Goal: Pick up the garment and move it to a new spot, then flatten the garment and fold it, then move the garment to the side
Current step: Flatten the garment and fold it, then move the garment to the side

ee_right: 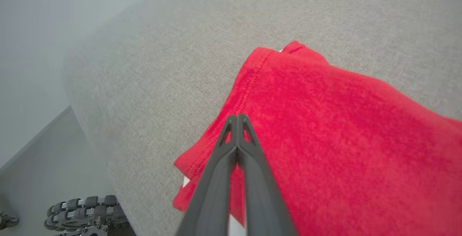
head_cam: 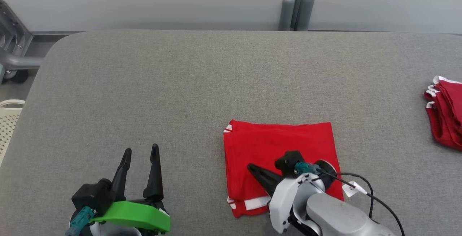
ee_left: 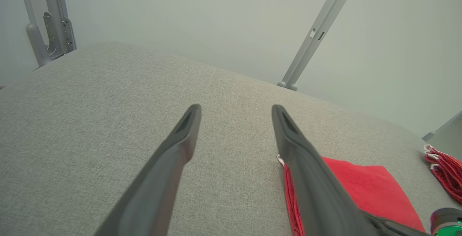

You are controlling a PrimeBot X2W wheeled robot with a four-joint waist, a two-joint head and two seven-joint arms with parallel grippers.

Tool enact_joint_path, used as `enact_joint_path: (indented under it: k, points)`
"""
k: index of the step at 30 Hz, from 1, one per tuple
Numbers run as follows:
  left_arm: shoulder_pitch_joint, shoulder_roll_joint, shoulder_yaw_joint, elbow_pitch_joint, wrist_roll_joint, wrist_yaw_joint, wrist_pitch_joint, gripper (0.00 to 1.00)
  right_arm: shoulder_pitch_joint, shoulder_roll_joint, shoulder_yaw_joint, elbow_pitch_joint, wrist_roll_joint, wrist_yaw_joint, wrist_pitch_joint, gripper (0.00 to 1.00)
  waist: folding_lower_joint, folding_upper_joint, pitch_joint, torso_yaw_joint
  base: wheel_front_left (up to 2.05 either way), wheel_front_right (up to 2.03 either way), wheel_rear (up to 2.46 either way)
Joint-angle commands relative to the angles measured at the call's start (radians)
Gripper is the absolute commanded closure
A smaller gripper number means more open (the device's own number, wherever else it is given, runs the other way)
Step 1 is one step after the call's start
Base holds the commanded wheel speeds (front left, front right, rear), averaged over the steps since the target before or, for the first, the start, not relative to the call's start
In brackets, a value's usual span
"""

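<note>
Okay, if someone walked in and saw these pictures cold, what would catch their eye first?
The folded red garment, bright on the grey table, lies near the front middle in the head view, with the shut right tool over it. A pile of red cloth sits at the table's right edge, and the open left tool, green-backed, is at the front left.
</note>
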Motion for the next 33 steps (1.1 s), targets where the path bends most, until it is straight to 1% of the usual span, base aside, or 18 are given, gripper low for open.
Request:
enact_joint_path:
  k: [1,7,8,10,11,18,19,25,29,33]
  points:
    - [0.009,0.005,0.003,-0.001,0.003,0.005,-0.004,0.00,0.001,-0.012,-0.026,-0.022,-0.015,0.000,-0.003,1.00,0.0000,0.0000,-0.011,-0.011,0.00,0.00,0.00]
    - [0.026,0.007,0.006,-0.008,0.003,0.007,-0.005,0.00,0.047,-0.060,-0.212,-0.130,-0.091,0.000,-0.003,1.00,0.0000,0.0000,-0.033,-0.037,0.00,0.00,0.00]
    - [0.028,0.008,0.006,-0.009,0.003,0.007,-0.006,0.00,0.055,-0.067,-0.247,-0.141,-0.101,0.000,-0.003,0.89,0.0000,0.0000,-0.037,-0.043,0.00,0.00,0.00]
    - [0.032,0.007,0.005,-0.010,0.006,0.008,-0.006,0.00,0.074,-0.080,-0.305,-0.151,-0.117,0.000,-0.003,0.51,0.0000,0.0000,-0.043,-0.053,0.00,0.00,0.00]
    - [0.032,0.008,0.003,-0.011,0.009,0.008,-0.006,0.00,0.083,-0.087,-0.332,-0.153,-0.126,0.000,-0.003,0.00,0.0000,0.0000,-0.045,-0.057,0.00,0.00,0.00]
    - [0.050,0.015,0.003,-0.004,0.027,0.019,-0.006,0.00,0.142,-0.118,-0.484,-0.150,-0.161,0.000,-0.003,0.00,0.0000,0.0000,-0.060,-0.097,0.00,0.00,0.00]
    - [0.050,0.015,0.003,-0.004,0.027,0.019,-0.006,0.00,0.142,-0.118,-0.484,-0.150,-0.161,0.000,-0.003,0.00,0.0000,0.0000,-0.060,-0.097,0.00,0.00,0.00]
    - [0.054,0.018,0.007,0.000,0.040,0.024,-0.006,0.00,0.189,-0.132,-0.589,-0.150,-0.177,0.000,-0.003,0.00,0.0000,0.0000,-0.066,-0.123,0.00,0.00,0.00]
    - [0.054,0.016,0.005,0.008,0.048,0.026,-0.007,0.00,0.210,-0.117,-0.656,-0.118,-0.178,0.000,-0.001,0.00,0.0000,0.0000,-0.070,-0.129,0.00,0.00,0.00]
    - [0.054,0.014,0.002,0.013,0.055,0.023,-0.007,0.00,0.211,-0.103,-0.690,-0.091,-0.183,0.000,0.022,0.00,0.0000,0.0000,-0.073,-0.123,0.00,0.00,0.00]
